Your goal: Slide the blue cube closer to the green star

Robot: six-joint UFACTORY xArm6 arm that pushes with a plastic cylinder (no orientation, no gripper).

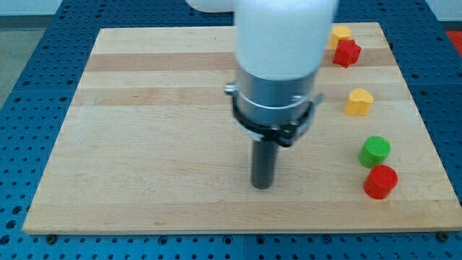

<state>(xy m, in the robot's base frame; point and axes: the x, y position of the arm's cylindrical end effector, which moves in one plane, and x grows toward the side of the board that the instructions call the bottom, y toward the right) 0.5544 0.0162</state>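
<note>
No blue cube and no green star show in the camera view; the wide white and silver arm body (278,65) covers the upper middle of the wooden board (144,144) and may hide them. My tip (263,186) rests on the board a little below its centre. It touches no block. The nearest blocks in view are a green cylinder (375,151) and a red cylinder (380,181), both well to the tip's right.
A yellow block (341,32) and a red star (347,53) sit at the board's top right, close together. A yellow heart-like block (359,102) lies below them. Blue perforated table surface (22,87) surrounds the board.
</note>
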